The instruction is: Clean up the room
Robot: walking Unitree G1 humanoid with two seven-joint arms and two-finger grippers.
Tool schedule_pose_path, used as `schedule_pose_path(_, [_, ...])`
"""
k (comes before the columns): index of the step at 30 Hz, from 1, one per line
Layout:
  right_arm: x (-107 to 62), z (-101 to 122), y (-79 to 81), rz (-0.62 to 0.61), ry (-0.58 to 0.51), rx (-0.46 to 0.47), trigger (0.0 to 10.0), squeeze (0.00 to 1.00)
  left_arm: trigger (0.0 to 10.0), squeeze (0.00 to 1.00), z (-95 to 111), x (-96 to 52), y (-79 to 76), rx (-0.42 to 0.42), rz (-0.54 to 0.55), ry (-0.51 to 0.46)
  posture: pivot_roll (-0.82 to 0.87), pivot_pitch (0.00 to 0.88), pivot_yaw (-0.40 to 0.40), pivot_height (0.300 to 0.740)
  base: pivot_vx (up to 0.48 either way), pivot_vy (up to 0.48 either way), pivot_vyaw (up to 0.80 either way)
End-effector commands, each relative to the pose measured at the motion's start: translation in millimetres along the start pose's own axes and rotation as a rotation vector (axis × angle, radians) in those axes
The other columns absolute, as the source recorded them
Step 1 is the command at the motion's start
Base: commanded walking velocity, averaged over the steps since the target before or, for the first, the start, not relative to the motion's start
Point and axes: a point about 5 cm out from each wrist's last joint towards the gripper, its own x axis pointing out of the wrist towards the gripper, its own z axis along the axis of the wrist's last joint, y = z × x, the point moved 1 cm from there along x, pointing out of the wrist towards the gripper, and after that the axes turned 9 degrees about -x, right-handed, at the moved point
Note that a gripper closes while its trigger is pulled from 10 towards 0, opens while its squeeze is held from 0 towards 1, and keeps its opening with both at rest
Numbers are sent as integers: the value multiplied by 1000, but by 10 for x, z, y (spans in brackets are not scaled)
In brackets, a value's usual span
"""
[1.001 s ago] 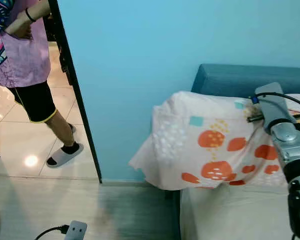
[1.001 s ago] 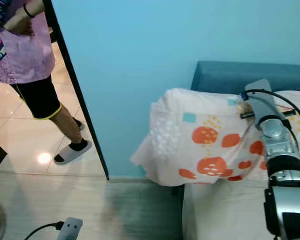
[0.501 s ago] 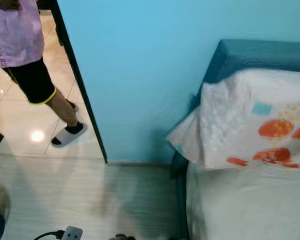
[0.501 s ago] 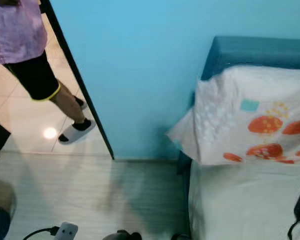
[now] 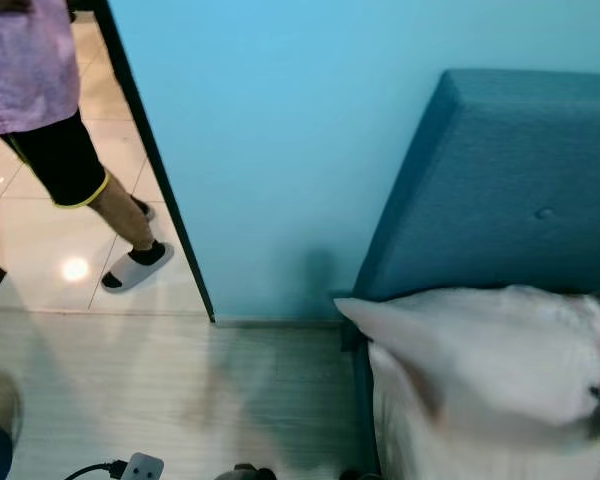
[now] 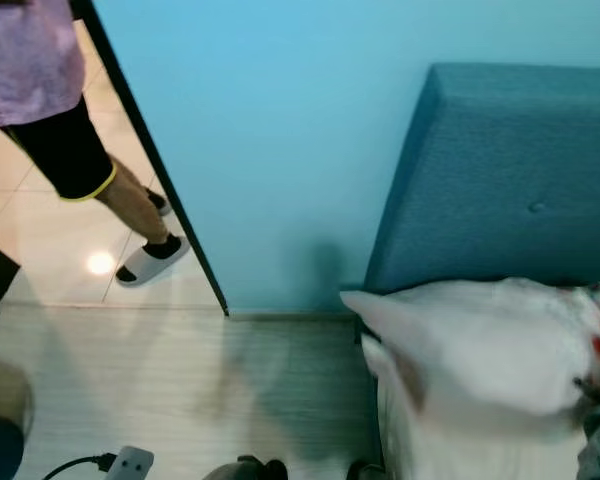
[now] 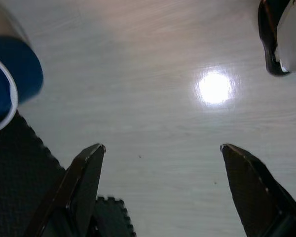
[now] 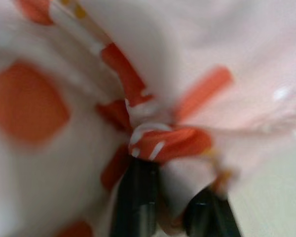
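A white pillow [image 5: 490, 350] with orange blotches lies low across the head of the bed, blurred with motion, below the teal headboard [image 5: 510, 180]. In the right wrist view my right gripper [image 8: 170, 180] is shut on a bunched fold of the pillow's fabric [image 8: 163, 138], the cloth pinched between the two black fingers. My left gripper [image 7: 163, 148] hangs open over the pale wooden floor [image 7: 153, 84] with nothing between its fingers.
A person [image 5: 40, 90] in slippers stands in the doorway on the left, by the dark door frame [image 5: 150, 160]. Part of my left arm shows over the floor. Below my left arm are a black foam mat [image 7: 19, 173] and a blue object [image 7: 10, 79].
The pillow has come down from leaning against the headboard to lying low on the bed, baring the headboard. The camera has also shifted, and my right arm has mostly left the eye views.
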Motion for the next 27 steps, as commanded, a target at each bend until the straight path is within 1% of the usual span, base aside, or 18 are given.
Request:
schedule_pose_path(1, [23,88,-107,-31,-26,-27,10000,1000,10000,0,-154,-23,28,11,2,58,134,238,21,725,0,0,0])
schedule_pose_path(3, [69,315,-297,-106,-75,-98,10000,1000,10000,0,-106,-14,13,-11,-2,44,119,216,18,725,0,0,0])
schedule_pose_path(5, [86,442,-401,-161,-96,-144,10000,1000,10000,0,-77,-9,2,-26,-8,35,112,203,14,725,0,0,0])
schedule_pose_path(9, [96,575,-462,-230,-111,-188,10000,1000,10000,0,-36,-3,-26,-61,-28,25,104,188,12,725,0,0,0])
schedule_pose_path(12, [115,604,-373,-210,-83,-191,10000,1000,10000,0,-5,2,-42,-83,-34,17,97,170,10,725,0,0,0])
schedule_pose_path(14, [116,492,67,-31,-16,-175,10000,1000,10000,0,47,8,-50,-129,-15,-4,79,134,3,725,0,0,0])
schedule_pose_path(15, [116,492,67,-31,-16,-175,10000,1000,10000,0,47,8,-50,-129,-15,-4,79,134,3,725,0,0,0])
schedule_pose_path(16, [98,441,242,40,6,-170,10000,1000,10000,0,65,10,-52,-147,-7,-13,79,134,3,725,0,0,0])
schedule_pose_path(17, [60,360,441,104,28,-148,10000,498,10000,0,93,11,-65,-188,-10,-28,76,119,1,725,0,0,-469])
schedule_pose_path(18, [24,278,567,136,46,-123,10000,0,10000,0,116,11,-85,-235,-28,-42,76,115,-1,725,0,0,-706])
schedule_pose_path(19, [-25,159,687,165,79,-104,10000,0,10000,0,162,9,-123,-286,-78,-70,77,106,-2,725,0,0,-706])
schedule_pose_path(20, [-25,159,687,165,79,-104,10000,0,10000,0,162,9,-123,-286,-78,-70,77,106,-2,725,0,0,-706])
schedule_pose_path(21, [-61,82,765,181,102,-93,10000,0,10000,0,197,7,-149,-319,-114,-90,77,104,-1,725,0,0,-706])
schedule_pose_path(22, [-95,11,834,192,124,-78,10000,0,10000,0,433,27,81,-339,-157,-176,78,91,-1,725,0,0,-712])
schedule_pose_path(23, [-95,11,834,192,124,-78,10000,0,10000,0,433,27,81,-339,-157,-176,78,91,-1,725,0,0,-712])
schedule_pose_path(24, [-126,-46,893,202,142,-71,10000,0,10000,0,684,17,242,-341,-219,-263,78,84,0,725,0,0,-706])
schedule_pose_path(25, [-126,-46,893,202,142,-71,10000,0,10000,0,684,17,242,-341,-219,-263,78,84,0,725,0,0,-706])
schedule_pose_path(27, [-190,-144,1019,227,172,-85,10000,0,10000,0,1107,-62,329,-205,-379,-408,76,69,0,725,0,0,-709])
